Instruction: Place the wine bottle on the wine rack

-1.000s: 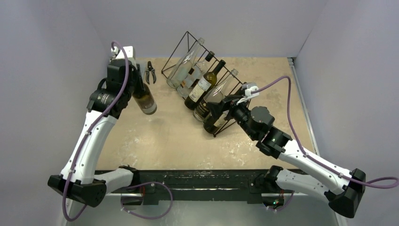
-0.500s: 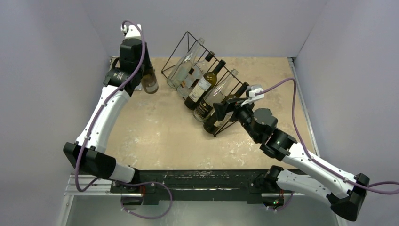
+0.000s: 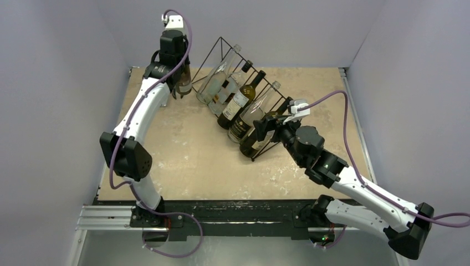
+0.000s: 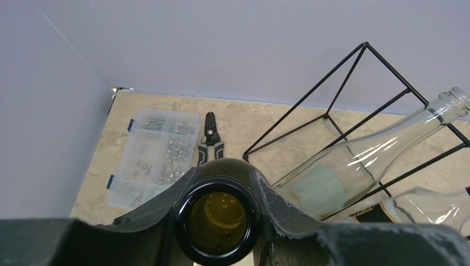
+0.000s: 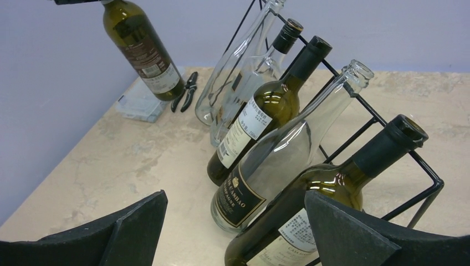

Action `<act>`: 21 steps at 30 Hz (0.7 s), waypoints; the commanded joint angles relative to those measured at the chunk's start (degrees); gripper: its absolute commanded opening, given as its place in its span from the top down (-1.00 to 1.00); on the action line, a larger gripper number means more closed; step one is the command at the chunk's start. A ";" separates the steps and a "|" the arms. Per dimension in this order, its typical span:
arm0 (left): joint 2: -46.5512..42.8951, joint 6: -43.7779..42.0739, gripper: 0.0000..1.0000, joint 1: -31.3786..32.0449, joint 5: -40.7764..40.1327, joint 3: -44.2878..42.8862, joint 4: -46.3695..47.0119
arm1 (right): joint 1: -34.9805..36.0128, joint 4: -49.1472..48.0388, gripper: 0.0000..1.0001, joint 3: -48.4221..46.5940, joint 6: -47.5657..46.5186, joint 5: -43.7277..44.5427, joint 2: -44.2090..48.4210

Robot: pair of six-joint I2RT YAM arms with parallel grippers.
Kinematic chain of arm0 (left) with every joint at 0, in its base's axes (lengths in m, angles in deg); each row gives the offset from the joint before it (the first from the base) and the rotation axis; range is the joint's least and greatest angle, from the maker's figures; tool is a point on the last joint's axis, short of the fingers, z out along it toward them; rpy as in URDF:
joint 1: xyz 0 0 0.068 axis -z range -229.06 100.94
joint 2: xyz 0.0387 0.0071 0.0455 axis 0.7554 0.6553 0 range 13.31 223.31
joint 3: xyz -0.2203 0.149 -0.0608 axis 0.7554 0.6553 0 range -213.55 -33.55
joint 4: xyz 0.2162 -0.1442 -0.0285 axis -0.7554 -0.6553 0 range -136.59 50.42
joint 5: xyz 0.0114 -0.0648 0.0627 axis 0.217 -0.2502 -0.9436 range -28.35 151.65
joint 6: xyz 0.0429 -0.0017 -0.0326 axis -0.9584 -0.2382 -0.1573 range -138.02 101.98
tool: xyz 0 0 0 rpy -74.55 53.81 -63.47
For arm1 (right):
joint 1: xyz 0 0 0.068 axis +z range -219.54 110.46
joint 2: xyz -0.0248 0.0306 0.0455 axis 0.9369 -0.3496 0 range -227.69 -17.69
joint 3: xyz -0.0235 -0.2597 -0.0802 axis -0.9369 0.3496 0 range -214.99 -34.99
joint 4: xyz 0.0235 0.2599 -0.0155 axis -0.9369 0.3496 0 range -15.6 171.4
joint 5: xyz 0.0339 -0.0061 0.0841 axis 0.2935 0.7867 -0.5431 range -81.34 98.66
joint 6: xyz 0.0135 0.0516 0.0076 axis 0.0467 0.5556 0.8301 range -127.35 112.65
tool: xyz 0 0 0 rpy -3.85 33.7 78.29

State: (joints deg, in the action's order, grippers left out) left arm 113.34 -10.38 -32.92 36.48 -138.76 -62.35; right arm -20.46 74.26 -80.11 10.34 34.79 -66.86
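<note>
Top, left-wrist and right-wrist views of a two-arm rig at a beige counter (image 3: 183, 160).

Nearest the bases, the right gripper (image 5: 234, 197) points at the near end of the wine rack (image 4: 366, 44). Its fingers (image 5: 133, 221) are spread wide. A dark green bottle (image 5: 332, 183), the nearest one in the rack, lies beyond and below them; whether they touch it cannot be told.

The rack runs diagonally across the middle of the counter and carries five bottles, all leaning with their necks up. Going away from the dark green one these are:
- a clear bottle with a black label (image 5: 288, 149);
- a dark bottle with a white label (image 5: 266, 108);
- a clear bottle with a dark cap (image 5: 260, 64);
- an uncapped clear bottle (image 4: 354, 160) at the far end.

Beyond that far end, the left gripper (image 4: 219, 230) has its fingers (image 4: 161, 208) closed on the neck of the wine bottle (image 5: 141, 47). This dark green bottle hangs roughly upright above the counter, mouth toward the wrist camera. It is beside the rack's far left end and apart from it.

Black-handled pliers (image 4: 209, 136) and a clear plastic parts box (image 4: 152, 155) lie on the counter in the far left corner.
</note>
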 commanded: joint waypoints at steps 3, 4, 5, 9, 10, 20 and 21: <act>5.43 -2.57 1.00 -0.41 -1.14 -9.42 10.62 | -0.69 1.61 -0.98 -3.73 -3.27 3.32 -0.20; 6.52 -2.62 1.00 -0.41 -1.30 -10.35 10.68 | -0.80 1.92 -0.98 -3.68 -3.54 3.72 0.08; 7.50 -2.74 1.00 -0.41 -1.37 -11.61 10.78 | -1.02 2.06 -0.98 -3.54 -3.95 4.01 0.61; 11.14 -3.20 1.00 -0.41 -1.49 -14.10 11.71 | -1.68 2.16 -0.98 -3.30 -5.00 4.48 1.18; 11.80 -3.26 1.00 -0.41 -1.52 -14.50 11.96 | -1.77 2.16 -0.98 -3.41 -5.17 4.58 1.06; 16.85 -3.46 0.99 -0.41 -1.29 -15.85 15.41 | -3.72 0.95 -0.98 -3.48 -6.36 2.44 -0.76; 17.28 -3.30 0.99 -0.40 -1.12 -15.84 15.57 | -3.99 0.96 -0.98 -3.56 -6.29 2.09 -0.98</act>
State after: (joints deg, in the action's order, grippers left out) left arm 131.15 -12.77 -32.92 36.31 -149.89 -56.32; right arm -23.37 76.93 -81.07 5.16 37.61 -67.21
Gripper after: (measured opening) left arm 0.331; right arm 0.987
